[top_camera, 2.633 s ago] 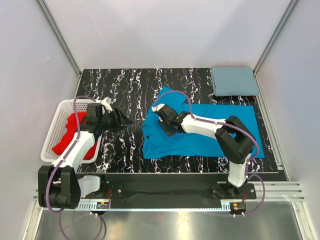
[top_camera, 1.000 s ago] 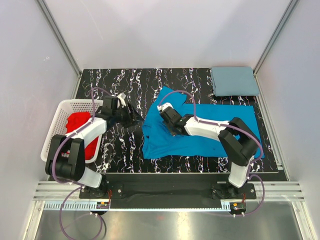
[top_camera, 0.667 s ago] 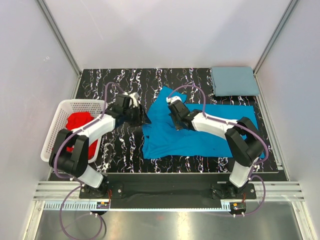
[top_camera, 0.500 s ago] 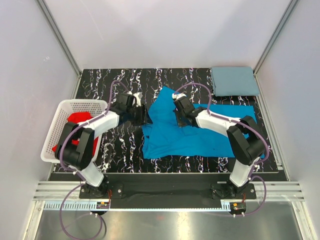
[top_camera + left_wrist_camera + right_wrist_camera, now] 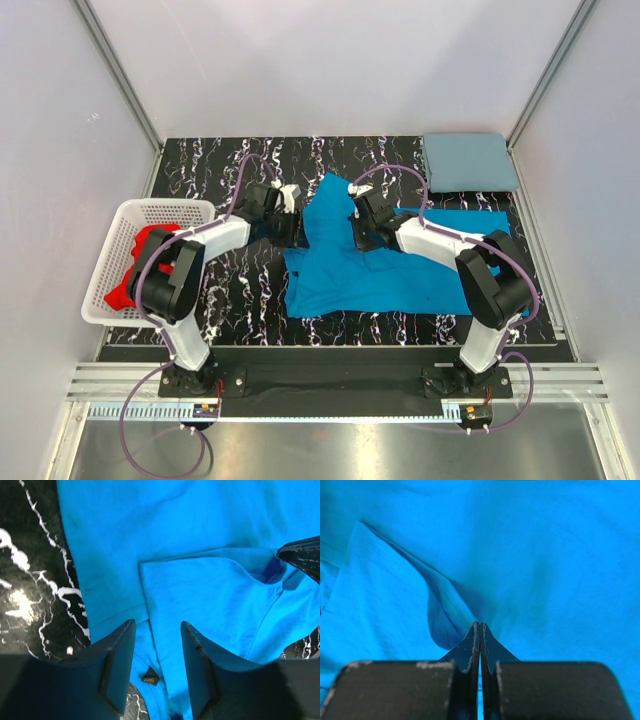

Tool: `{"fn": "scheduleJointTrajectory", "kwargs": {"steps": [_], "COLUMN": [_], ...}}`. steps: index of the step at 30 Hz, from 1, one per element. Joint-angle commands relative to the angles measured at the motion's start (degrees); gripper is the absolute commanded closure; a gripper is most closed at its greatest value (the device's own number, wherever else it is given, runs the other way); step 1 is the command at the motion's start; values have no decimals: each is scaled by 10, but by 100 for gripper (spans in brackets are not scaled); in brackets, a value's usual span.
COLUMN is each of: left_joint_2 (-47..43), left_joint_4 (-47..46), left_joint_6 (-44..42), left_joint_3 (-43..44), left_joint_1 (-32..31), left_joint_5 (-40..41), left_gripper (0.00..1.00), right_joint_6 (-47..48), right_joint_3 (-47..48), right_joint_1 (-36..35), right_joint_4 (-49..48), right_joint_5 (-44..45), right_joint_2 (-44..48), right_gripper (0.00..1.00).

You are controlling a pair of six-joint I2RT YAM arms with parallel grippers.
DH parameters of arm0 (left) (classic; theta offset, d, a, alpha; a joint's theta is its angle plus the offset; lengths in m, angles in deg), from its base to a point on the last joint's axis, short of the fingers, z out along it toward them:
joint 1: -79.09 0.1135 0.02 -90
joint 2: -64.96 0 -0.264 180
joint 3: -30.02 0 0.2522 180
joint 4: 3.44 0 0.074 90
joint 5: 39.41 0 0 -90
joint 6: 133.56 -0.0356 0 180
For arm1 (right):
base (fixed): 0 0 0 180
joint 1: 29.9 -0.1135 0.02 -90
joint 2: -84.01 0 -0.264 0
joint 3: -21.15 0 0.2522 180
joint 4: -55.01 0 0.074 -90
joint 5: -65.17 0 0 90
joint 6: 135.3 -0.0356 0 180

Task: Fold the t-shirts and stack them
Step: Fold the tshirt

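Two arms at a bright blue cloth t-shirt (image 5: 400,275).
The right gripper (image 5: 479,626) is closed, pinching a fold of it; the left gripper (image 5: 157,626) straddles its hem, jaws apart.

Bright blue t-shirt (image 5: 400,282) on black white-veined table (image 5: 230,160), white basket (image 5: 150,206)

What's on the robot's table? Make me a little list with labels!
blue shirt: spread on table, partly folded
grey-blue shirt: folded, far right corner
red shirts: in white basket, left side
left end effector: open, over blue shirt's edge
right end effector: shut, pinching blue shirt
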Motion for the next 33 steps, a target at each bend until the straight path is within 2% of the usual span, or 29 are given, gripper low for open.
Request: {"fn": "scheduleJointTrajectory", "kwargs": {"steps": [1, 6, 17, 23, 27, 30, 32, 33], "left_joint_2": [23, 53, 96, 103, 111, 109, 104, 98], "left_joint_4": [-27, -29, -27, -23, -11, -11, -6, 0], "left_joint_6": [-34, -39, -52, -55, -56, -55, -53, -52], "left_joint_3": [39, 59, 90, 97, 106, 106, 108, 112], "left_joint_1": [-3, -6, -17, -20, -22, -23, -24, -24], "left_joint_5": [-7, -10, -17, -23, -23, -19, -12, -10], "left_gripper": [57, 61, 63, 72, 75, 84, 100, 100], "right_joint_6": [-6, -5, -6, -6, -6, -6, -6, -6], "right_joint_3": [-1, 0, -2, 0, -1, 1, 0, 0], "right_joint_1": [4, 4, 6, 7, 8, 8, 8, 8], "right_joint_4": [-20, -23, -23, -22, -23, -21, -19, -20], "right_joint_5": [-15, -15, -12, -11, -10, -10, -9, -9], "right_joint_2": [16, 18, 15, 13, 13, 13, 15, 15], "right_gripper": [100, 100, 100, 100, 100, 100, 100, 100]}}
